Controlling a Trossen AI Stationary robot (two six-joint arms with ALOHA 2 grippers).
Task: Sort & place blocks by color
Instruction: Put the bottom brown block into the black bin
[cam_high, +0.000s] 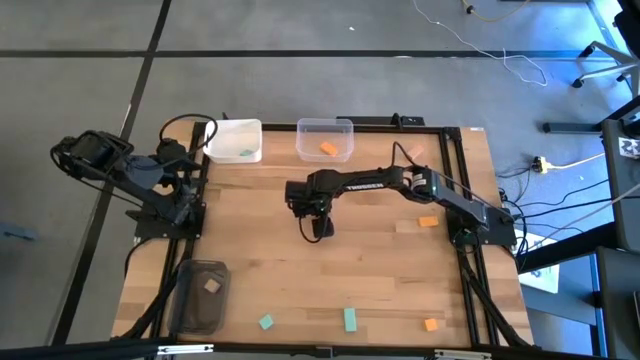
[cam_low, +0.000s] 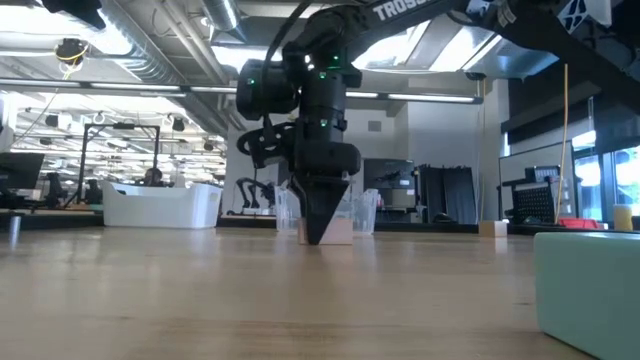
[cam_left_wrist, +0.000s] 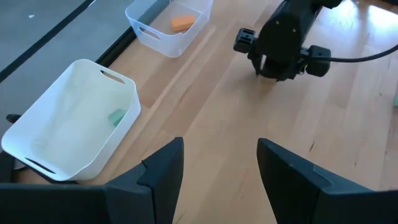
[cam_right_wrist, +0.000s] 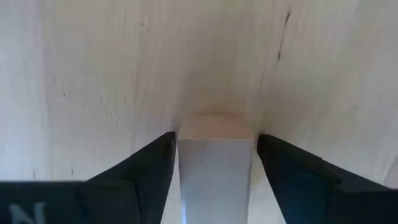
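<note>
The right tool (cam_right_wrist: 214, 163) is standing fingertips-down at mid-counter, its dark fingers straddling a small tan wooden block (cam_right_wrist: 214, 155), not visibly clamped on it yet. The left tool (cam_left_wrist: 217, 180) is waiting released near the white plastic bin (cam_high: 222, 133), which is holding one teal-green block (cam_high: 246, 153). The clear bin (cam_high: 345, 128) is holding an orange block (cam_high: 328, 149); the dark grey bin (cam_high: 186, 305) a tan one. Several teal and orange blocks are lying loose on the wooden counter (cam_high: 250, 240), so sorting seems under halfway.

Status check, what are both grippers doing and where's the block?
Right gripper down at table centre, fingers either side of tan block, not clamped. Left gripper open, waiting near white bin. Nothing in the way.
</note>
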